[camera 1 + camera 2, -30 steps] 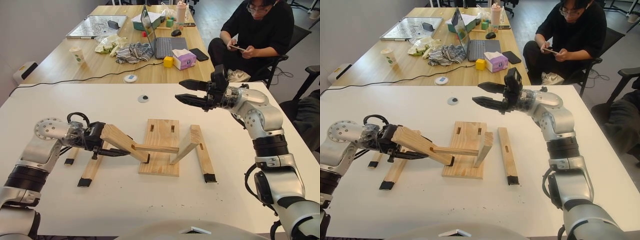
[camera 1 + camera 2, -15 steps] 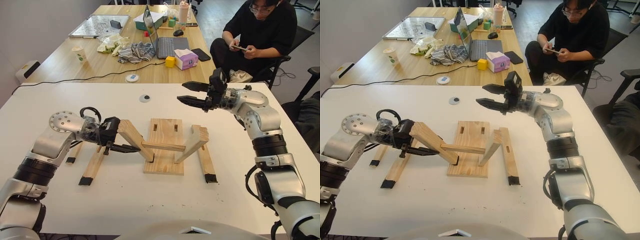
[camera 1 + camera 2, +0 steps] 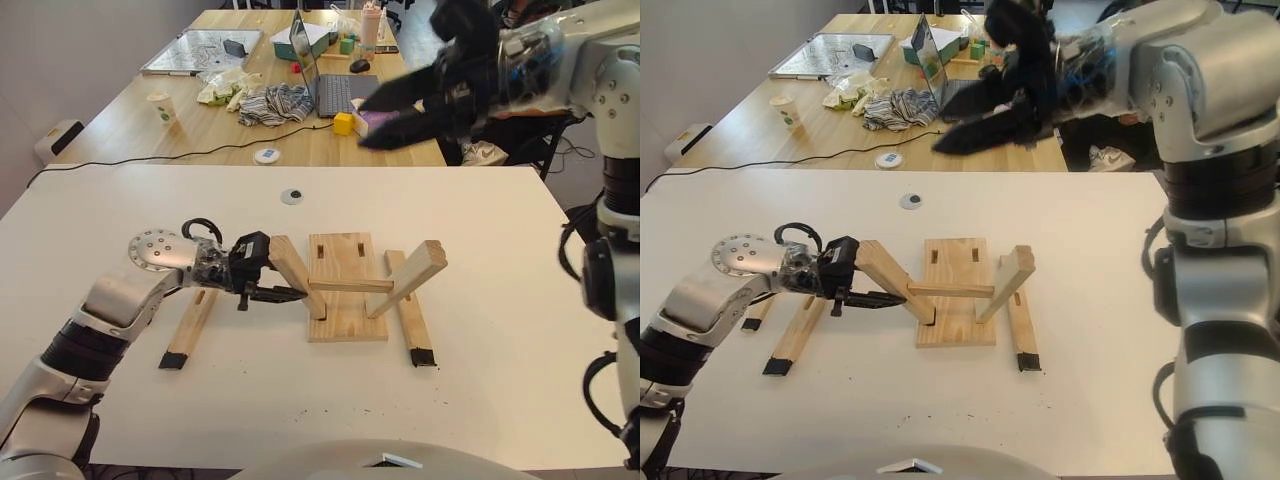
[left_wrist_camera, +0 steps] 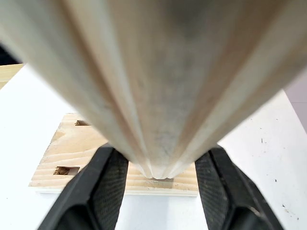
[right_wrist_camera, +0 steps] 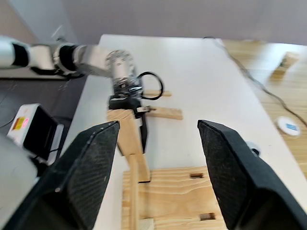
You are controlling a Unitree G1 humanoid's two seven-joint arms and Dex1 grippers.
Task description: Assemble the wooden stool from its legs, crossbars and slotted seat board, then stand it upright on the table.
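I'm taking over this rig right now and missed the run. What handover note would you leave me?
Left pincer: shut on one leg of an H-frame. That leg is joined by a crossbar to a second leg, and the frame stands in the board's two near slots.
Right pincer: open, empty, raised high over the far side of the table.
Left loose leg and right loose leg lie flat either side of the board.
Done: one leg pair joined.
Left: join the other pair, fit its legs into the board's far slots, stand the stool upright.

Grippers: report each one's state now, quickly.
Left gripper: shut on a leg.
Right gripper: open, holding nothing.
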